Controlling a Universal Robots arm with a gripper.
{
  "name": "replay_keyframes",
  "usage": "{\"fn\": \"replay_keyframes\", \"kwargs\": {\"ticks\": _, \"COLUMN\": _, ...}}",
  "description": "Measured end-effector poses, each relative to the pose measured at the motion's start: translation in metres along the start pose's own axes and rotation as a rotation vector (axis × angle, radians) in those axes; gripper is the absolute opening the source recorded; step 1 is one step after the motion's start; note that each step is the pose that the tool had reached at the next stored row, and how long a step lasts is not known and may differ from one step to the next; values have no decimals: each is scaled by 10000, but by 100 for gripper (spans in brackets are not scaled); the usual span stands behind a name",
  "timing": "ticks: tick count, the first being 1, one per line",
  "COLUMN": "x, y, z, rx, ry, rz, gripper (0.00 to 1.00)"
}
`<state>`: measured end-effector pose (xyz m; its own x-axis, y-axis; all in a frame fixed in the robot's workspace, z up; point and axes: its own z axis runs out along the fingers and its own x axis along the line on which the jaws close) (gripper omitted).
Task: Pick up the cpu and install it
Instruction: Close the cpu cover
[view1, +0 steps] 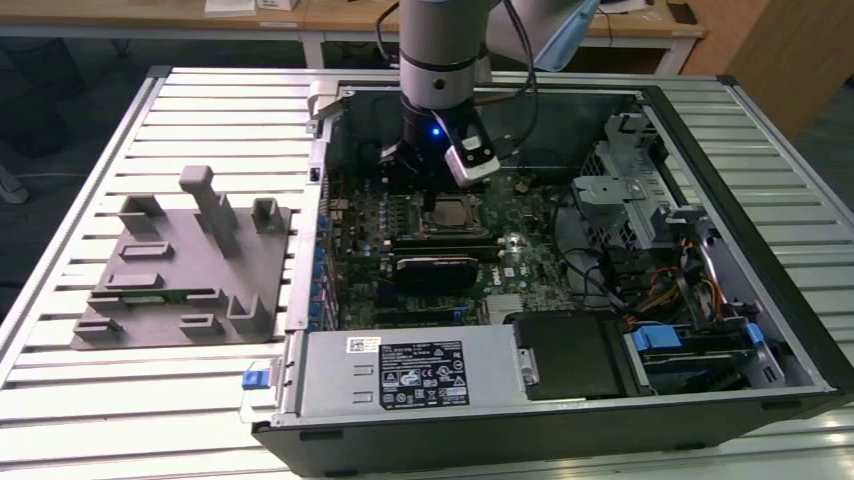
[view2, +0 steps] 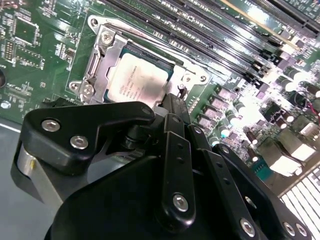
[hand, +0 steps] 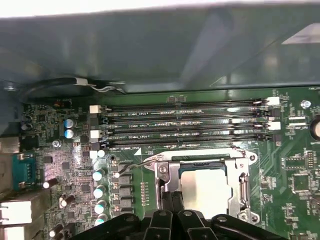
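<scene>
— Pincer (view1: 430, 203) first: how do its fingers stand?

— Together, tip against tip, with nothing clamped between them. In the second wrist view the two black fingers (view2: 175, 117) meet just over one edge of the chip. I can't tell whether they touch it.

— And the cpu?

— One cpu (view2: 137, 80), lying flat with its silver top up, inside the one metal socket frame (view2: 97, 65) on the green motherboard (hand: 295, 165). It shows there in both wrist views, with the frame around it on all sides.

— Where does that sit in the scene?

— In the exterior view, the single arm (view1: 441, 50) reaches down into the one open computer case (view1: 747, 130). The pincer hangs over the socket, in the far half of the case, near its middle.

— Anything else to count?

— Four long memory slots (hand: 185, 122) run side by side just beside the socket. One gray fixture plate (view1: 174, 290) lies on the slatted table (view1: 80, 150) at the exterior view's left, well apart from the pincer; it carries several upright blocks, but I can't count them surely. One silver labelled box (view1: 400, 375) fills the left part of the case's near edge.
</scene>
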<state>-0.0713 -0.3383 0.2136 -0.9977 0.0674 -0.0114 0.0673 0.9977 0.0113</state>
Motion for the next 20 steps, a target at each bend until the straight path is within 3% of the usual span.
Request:
{"fn": "replay_keyframes", "kwargs": {"ticks": 5, "x": -1, "y": 1, "z": -87, "rx": 0, "ry": -13, "rz": 0, "gripper": 11}}
{"fn": "replay_keyframes", "kwargs": {"ticks": 11, "x": -9, "y": 2, "z": -95, "rx": 1, "ry": -14, "rz": 1, "gripper": 11}}
{"fn": "replay_keyframes", "kwargs": {"ticks": 20, "x": -242, "y": 17, "z": -91, "rx": -1, "ry": -15, "rz": 0, "gripper": 11}}
